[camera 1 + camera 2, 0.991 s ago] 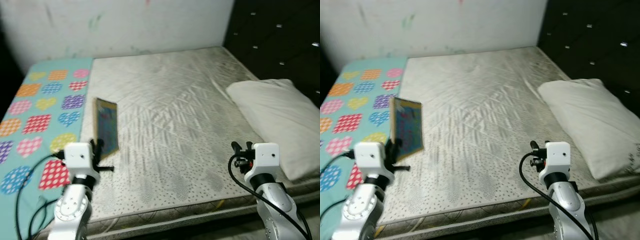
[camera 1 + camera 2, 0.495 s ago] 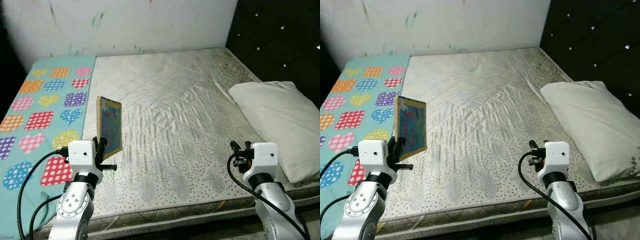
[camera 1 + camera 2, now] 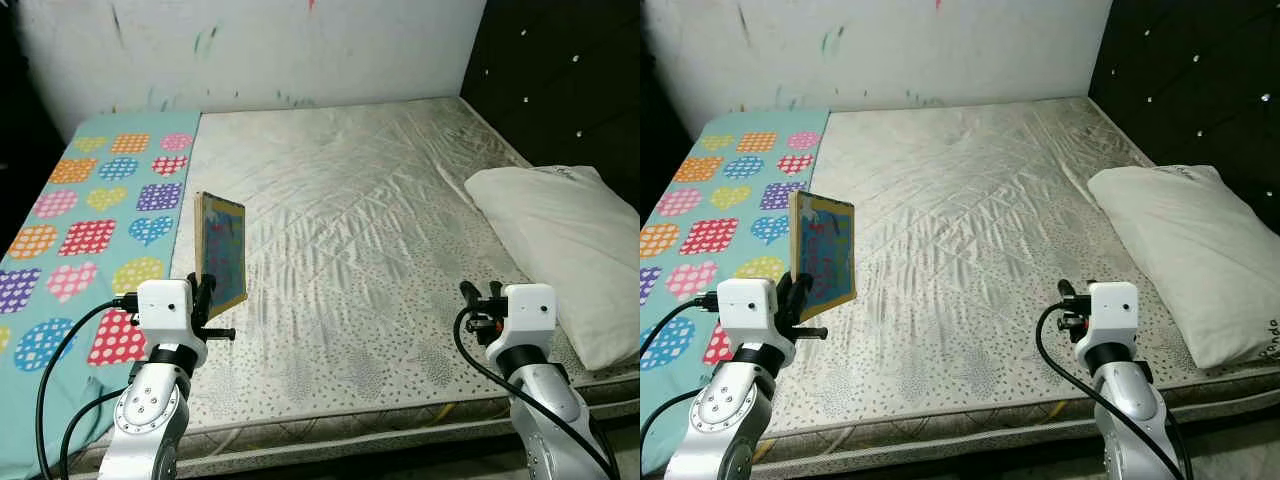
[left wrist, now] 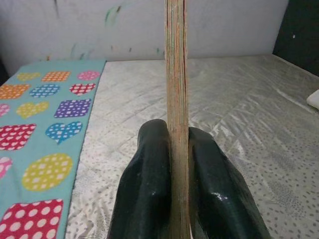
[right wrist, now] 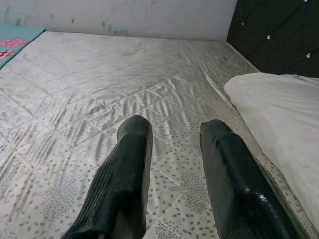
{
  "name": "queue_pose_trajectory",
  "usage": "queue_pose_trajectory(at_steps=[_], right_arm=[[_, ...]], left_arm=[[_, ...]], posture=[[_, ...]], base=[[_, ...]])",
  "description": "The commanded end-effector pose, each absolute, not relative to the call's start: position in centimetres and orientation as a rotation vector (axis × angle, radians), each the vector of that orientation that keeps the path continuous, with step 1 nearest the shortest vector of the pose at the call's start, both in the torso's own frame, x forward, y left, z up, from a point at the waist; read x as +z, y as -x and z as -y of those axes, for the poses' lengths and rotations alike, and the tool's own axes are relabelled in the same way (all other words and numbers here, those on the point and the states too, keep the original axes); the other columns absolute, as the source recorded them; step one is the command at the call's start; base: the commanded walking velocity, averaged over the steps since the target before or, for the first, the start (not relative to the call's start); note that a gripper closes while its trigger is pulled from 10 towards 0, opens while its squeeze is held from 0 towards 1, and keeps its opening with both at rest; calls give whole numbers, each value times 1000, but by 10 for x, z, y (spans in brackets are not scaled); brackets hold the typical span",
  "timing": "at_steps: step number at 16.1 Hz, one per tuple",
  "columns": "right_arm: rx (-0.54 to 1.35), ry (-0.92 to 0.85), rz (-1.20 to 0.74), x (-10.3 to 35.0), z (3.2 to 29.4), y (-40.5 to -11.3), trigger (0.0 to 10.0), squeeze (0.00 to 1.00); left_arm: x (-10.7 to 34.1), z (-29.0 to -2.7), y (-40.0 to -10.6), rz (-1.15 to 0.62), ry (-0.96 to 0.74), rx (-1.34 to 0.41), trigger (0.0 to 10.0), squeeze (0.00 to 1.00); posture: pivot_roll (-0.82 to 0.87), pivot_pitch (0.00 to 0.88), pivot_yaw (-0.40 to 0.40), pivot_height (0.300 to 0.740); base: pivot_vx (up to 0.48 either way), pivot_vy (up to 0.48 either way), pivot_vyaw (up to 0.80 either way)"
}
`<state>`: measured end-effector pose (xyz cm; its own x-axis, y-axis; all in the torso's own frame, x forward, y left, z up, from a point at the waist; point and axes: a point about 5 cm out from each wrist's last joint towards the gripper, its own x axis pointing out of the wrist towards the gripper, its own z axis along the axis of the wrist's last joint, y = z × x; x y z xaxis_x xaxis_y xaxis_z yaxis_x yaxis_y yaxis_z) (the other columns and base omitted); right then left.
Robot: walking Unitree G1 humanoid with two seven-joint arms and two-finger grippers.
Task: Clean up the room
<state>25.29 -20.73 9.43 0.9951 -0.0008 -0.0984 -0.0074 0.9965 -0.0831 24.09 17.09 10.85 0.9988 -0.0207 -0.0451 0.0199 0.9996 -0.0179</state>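
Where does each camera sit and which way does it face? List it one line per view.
Head eyes: look forward and down at the quilted white mattress, both silver arms in view.
Left wrist: looks along the left hand, shut on the thin colourful picture book held upright.
Right wrist: looks along the open right hand over the mattress.
Shared: head and right wrist views show the white pillow; head and left wrist views show the heart-patterned teal blanket.

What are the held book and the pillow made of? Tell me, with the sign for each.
The book looks like thick cardboard with a glossy printed cover: in the left gripper its edge shows stacked board layers. The pillow looks like soft off-white fabric over stuffing, matte and gently creased; the exact cloth is unclear.
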Motion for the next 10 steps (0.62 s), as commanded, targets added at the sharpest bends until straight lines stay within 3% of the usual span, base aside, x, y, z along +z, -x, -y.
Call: queue_pose_trajectory(at_steps=[1,10], right_arm=[[10,87,-88,98,205,-256,10000,0],[14,83,-80,100,203,-258,10000,0]], left_arm=[[121,-170,-243,6,11,-29,10000,0],[121,-169,-244,6,14,-35,10000,0]], posture=[[-174,9,29,740],[-173,10,31,740]], base=[[0,-266,0],[0,-307,0]])
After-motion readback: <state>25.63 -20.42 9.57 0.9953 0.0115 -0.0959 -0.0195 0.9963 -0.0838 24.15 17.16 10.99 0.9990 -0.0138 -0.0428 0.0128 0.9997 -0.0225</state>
